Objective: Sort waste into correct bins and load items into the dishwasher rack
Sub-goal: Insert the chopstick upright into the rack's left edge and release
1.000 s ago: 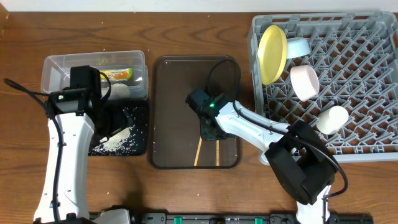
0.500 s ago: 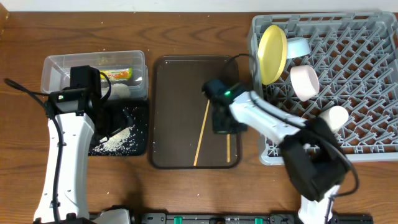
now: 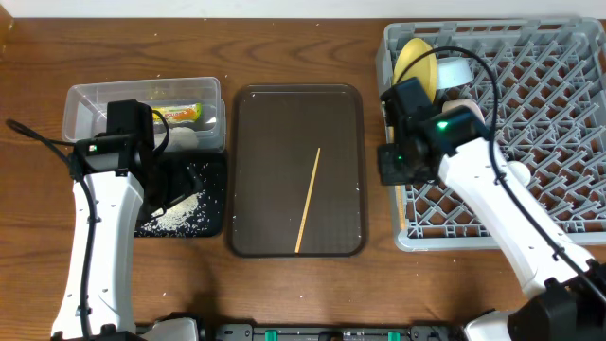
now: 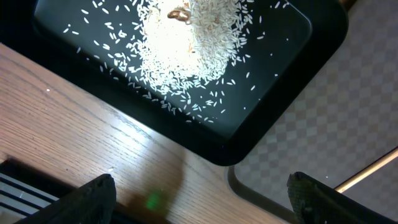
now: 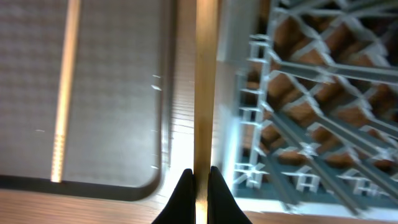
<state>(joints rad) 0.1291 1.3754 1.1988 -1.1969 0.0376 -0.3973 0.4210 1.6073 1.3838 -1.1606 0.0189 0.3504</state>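
The right gripper (image 5: 199, 180) is arriving from the brown tray (image 3: 265, 142) at the dishwasher rack (image 3: 402, 232) edge, jaws clamping one chopstick (image 5: 205, 93). Being light, stiff and slippery, it is best pinched mid-length. The other chopstick (image 3: 309, 199) is lying on the tray. The left gripper (image 4: 199, 199) is hanging wide, empty.

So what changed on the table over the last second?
The right pincer lifted one chopstick off the brown tray and carried it right, to the left edge of the dishwasher rack; it is shut on it. The other chopstick lies where it was on the tray. The left pincer stayed open over the black tray with its rice.
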